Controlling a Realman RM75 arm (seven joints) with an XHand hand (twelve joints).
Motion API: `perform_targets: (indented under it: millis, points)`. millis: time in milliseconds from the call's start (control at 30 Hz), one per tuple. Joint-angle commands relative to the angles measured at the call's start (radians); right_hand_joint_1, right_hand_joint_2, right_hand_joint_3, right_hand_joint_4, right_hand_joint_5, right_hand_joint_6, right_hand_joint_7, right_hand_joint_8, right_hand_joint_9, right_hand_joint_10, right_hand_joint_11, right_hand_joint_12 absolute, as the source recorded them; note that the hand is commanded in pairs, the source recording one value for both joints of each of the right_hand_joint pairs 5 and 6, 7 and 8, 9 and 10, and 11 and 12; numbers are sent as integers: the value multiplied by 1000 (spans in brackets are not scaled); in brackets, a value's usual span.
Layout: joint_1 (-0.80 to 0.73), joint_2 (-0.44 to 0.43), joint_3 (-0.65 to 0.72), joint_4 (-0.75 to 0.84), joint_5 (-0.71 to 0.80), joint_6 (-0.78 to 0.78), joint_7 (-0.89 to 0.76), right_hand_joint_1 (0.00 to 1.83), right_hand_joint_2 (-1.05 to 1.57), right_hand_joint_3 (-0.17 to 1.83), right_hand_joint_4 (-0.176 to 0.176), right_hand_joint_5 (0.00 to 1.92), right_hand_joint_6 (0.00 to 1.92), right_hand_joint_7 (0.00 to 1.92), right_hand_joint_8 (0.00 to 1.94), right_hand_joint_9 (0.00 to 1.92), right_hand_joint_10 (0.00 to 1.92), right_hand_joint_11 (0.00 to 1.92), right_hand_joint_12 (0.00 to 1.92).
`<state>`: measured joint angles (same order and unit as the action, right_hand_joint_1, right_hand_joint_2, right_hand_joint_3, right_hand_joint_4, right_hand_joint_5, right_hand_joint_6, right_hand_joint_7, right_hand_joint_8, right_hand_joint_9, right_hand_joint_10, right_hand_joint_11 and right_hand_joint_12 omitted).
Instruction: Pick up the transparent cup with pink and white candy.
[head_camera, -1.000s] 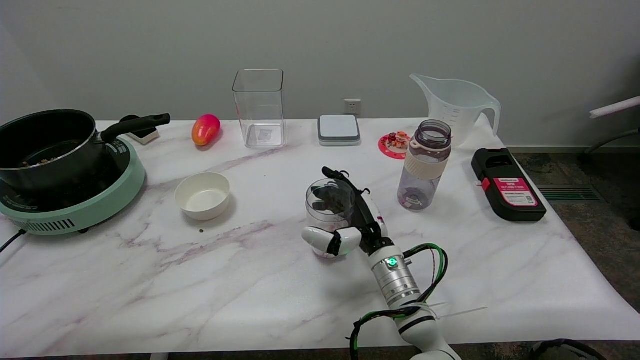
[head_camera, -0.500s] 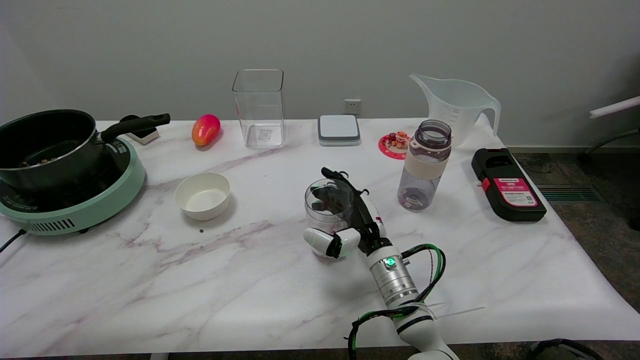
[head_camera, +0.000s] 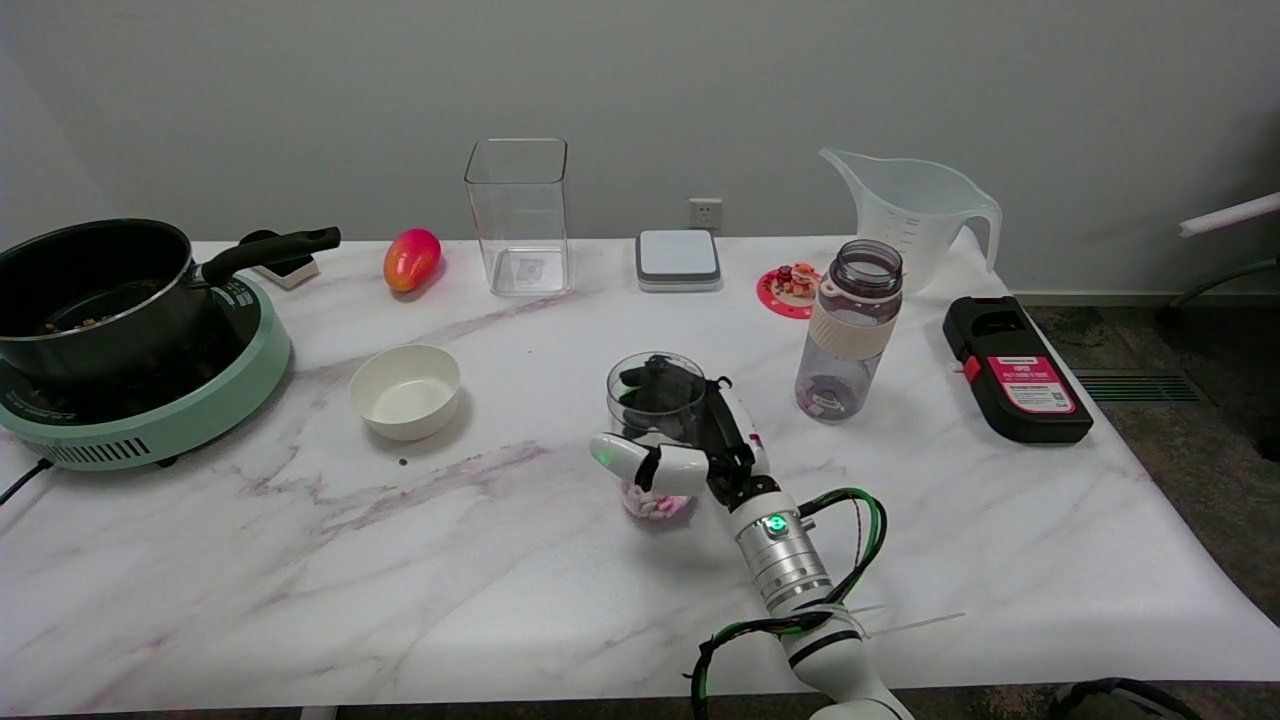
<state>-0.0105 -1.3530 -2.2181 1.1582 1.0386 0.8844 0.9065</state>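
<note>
Cup upright mid-table, your right hand wrapped round it.

On the marble table (head_camera: 300, 560) the transparent cup (head_camera: 652, 440) stands vertical, between white bowl (head_camera: 405, 391) and bottle (head_camera: 848, 330). Your right hand (head_camera: 690, 440) clasps its right flank, dark fingers (head_camera: 650, 385) behind, thumb across the front (candy (head_camera: 652, 505) low inside). Lift along the cup's axis, I'd judge.

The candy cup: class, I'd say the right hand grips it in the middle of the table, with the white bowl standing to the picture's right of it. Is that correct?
Not quite. The right hand does grip the candy cup mid-table, but the head view shows the white bowl to the picture's left of it. The water bottle is what stands on its right.
</note>
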Motion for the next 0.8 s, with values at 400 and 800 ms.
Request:
perform_targets:
  millis: [400, 800]
  points:
    - [66, 11, 50, 20, 13, 3, -8, 1269, 1308, 436, 0, 1408, 1408, 1500, 1500, 1448, 1448, 1227, 1227]
    - [291, 89, 64, 112, 23, -8, -1, 1161, 1571, 237, 0, 1752, 1752, 1673, 1673, 1595, 1595, 1351, 1351]
